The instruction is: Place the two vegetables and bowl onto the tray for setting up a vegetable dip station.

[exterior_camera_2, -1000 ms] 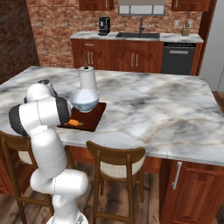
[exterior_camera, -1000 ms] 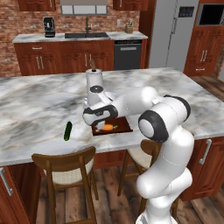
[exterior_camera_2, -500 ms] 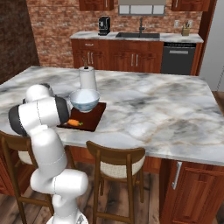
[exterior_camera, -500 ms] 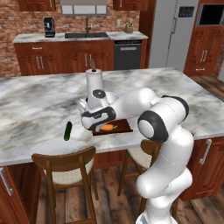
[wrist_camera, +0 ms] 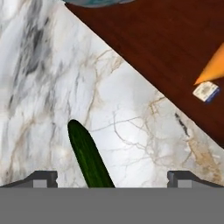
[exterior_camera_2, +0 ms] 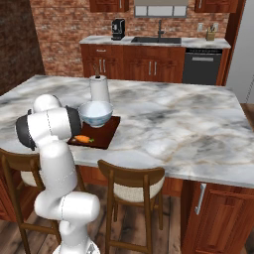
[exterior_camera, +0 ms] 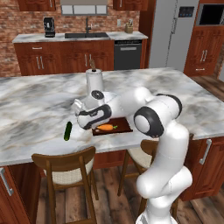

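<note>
The dark green cucumber [exterior_camera: 68, 131] lies on the marble counter, left of the reddish-brown tray [exterior_camera: 125, 126]. On the tray rests the orange carrot [exterior_camera: 106, 127], and the pale blue-white bowl [exterior_camera_2: 95, 113] stands at the tray's far end. My gripper [exterior_camera: 82, 124] hangs low over the counter between the tray's left edge and the cucumber. In the hand view the gripper [wrist_camera: 112, 178] is open, its fingertips [wrist_camera: 42, 178] wide apart, and the cucumber [wrist_camera: 89, 156] runs up from between them. The tray [wrist_camera: 153, 52], the carrot's tip [wrist_camera: 213, 66] and the bowl's rim [wrist_camera: 97, 2] lie beyond it.
A white paper towel roll [exterior_camera: 94, 80] stands just behind the tray, close to my arm. Wooden stools [exterior_camera: 65, 168] sit under the counter's front edge. The marble counter [exterior_camera_2: 178, 124] stretches wide to the right of the tray.
My hand has slid left off the tray toward the cucumber. The gripper has stayed open. Carrot, bowl and cucumber have not moved.
</note>
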Available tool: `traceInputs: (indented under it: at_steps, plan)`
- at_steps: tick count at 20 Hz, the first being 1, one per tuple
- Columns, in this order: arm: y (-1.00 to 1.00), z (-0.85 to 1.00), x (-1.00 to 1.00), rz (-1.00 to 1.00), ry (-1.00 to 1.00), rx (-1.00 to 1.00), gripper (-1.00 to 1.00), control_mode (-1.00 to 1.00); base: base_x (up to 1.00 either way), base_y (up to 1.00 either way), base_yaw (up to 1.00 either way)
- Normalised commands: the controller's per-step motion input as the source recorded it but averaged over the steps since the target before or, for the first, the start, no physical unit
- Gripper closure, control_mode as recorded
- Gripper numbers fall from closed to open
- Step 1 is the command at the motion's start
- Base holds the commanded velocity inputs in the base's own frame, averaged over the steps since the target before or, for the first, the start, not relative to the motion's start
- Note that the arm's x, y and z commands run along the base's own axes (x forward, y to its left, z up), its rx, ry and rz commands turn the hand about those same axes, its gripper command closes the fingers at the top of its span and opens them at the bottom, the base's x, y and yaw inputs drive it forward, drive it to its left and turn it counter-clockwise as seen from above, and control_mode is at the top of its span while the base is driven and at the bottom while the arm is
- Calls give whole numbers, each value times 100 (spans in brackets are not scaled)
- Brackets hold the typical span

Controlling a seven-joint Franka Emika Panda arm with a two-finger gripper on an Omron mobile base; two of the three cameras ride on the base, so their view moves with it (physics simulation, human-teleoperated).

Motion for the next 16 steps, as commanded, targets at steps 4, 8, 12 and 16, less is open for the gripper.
traceInputs:
  at_steps: [4, 8, 12, 16]
  plan:
    - [27, 1, 11, 11, 1, -1, -100, -100, 0, 0, 0]
    - [27, 0, 5, 13, 8, -8, -100, -100, 0, 0, 0]
    - [24, 0, 4, 12, 7, -12, -100, -100, 0, 0, 0]
    - [17, -3, 12, 12, 4, -14, -100, -100, 0, 0, 0]
